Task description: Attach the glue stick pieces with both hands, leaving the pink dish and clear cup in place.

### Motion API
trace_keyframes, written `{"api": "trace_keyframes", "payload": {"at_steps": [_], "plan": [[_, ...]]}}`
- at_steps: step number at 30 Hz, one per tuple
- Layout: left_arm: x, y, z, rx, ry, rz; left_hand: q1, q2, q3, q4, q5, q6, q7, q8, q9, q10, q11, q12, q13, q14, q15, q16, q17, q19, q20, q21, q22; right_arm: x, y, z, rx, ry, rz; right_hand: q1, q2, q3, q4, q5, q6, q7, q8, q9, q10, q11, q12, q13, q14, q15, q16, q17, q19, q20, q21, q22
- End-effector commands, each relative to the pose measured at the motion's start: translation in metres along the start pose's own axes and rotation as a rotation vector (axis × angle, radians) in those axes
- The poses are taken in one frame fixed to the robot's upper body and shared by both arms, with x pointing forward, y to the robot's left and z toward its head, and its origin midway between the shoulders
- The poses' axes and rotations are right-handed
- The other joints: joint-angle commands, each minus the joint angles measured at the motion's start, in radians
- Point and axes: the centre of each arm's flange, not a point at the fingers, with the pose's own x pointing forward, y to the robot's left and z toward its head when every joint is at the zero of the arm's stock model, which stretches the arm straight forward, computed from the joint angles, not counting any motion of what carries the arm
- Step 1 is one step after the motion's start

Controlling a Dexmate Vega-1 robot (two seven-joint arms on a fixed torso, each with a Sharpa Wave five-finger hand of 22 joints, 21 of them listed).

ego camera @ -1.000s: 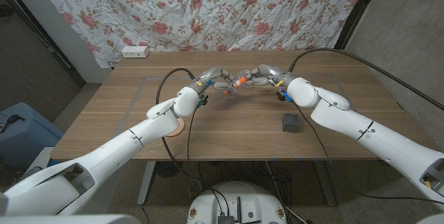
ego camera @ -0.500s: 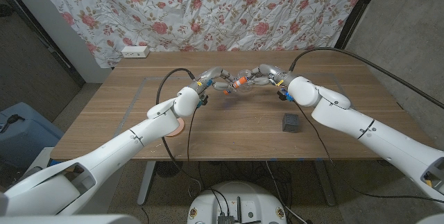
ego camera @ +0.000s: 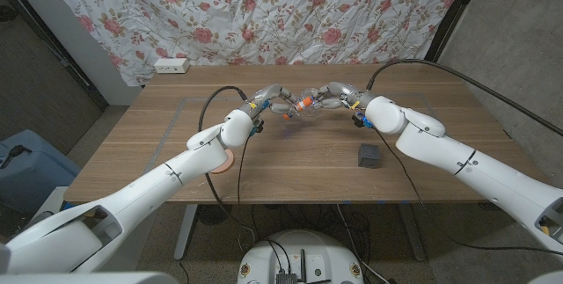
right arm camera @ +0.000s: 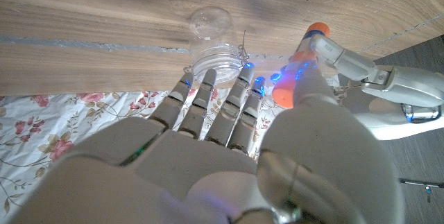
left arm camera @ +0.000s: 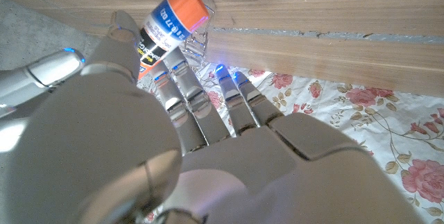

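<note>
Left hand (left arm camera: pixel 173 134) grips glue stick (left arm camera: pixel 166 23) (label legible).

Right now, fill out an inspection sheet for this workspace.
Surface: wooden table, taped outline on it.
Job's things: glue stick, orange and white, held between both hands above the far middle; clear cup standing beneath them; pink dish partly hidden under the left arm.
Clutter: dark small box near the right arm.
Hands: left hand and right hand both grip the glue stick.
Cables: black cables run along both arms.
Surroundings: floral curtain; white power strip.
</note>
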Motion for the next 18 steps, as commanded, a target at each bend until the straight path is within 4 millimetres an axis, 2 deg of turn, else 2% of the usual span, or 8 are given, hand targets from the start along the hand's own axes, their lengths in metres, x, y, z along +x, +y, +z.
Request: {"api": "trace_keyframes", "payload": {"at_steps": [1, 4, 18], "plan": [[0.002, 0.000, 0.000, 0.000, 0.000, -0.001, -0.089, 0.110, 0.056, 0.045, 0.004, 0.048, 0.043, 0.005, 0.006, 0.000, -0.004, 0.006, 0.017, -0.001, -0.144, 0.006, 0.002, -0.004, -0.007, 0.005, 0.002, -0.002, -0.002, 0.002, -0.024, -0.017, 0.016, -0.005, -0.023, -0.010, 0.001, 0.006, -0.039, -0.001, -0.021, 0.005, -0.046, 0.004, -0.003, -0.001, -0.025, -0.070, -0.011, 0.000, -0.013, 0.015, -0.002, 0.005], [0.003, 0.000, 0.001, 0.001, -0.004, -0.003, -0.089, 0.110, 0.056, 0.045, 0.004, 0.048, 0.045, 0.005, 0.006, 0.000, -0.004, 0.006, 0.017, -0.001, -0.145, 0.006, 0.002, -0.004, -0.007, 0.005, 0.002, -0.004, -0.003, 0.002, -0.027, -0.020, 0.014, -0.013, -0.030, -0.015, 0.003, 0.009, -0.062, 0.000, -0.030, 0.006, -0.066, 0.017, -0.003, -0.002, -0.036, -0.061, -0.018, -0.001, -0.019, 0.020, -0.002, 0.005], [0.001, -0.001, 0.003, 0.000, -0.011, 0.001, -0.089, 0.110, 0.057, 0.044, 0.004, 0.048, 0.044, 0.005, 0.006, -0.001, -0.005, 0.006, 0.017, -0.002, -0.145, 0.006, 0.002, -0.005, -0.007, 0.005, 0.002, -0.014, -0.003, 0.002, -0.025, -0.034, 0.020, -0.085, -0.063, -0.049, 0.024, 0.030, -0.154, 0.001, -0.059, 0.007, -0.184, 0.045, -0.006, -0.008, -0.097, -0.020, -0.050, -0.002, -0.055, 0.039, -0.004, 0.005]]}}
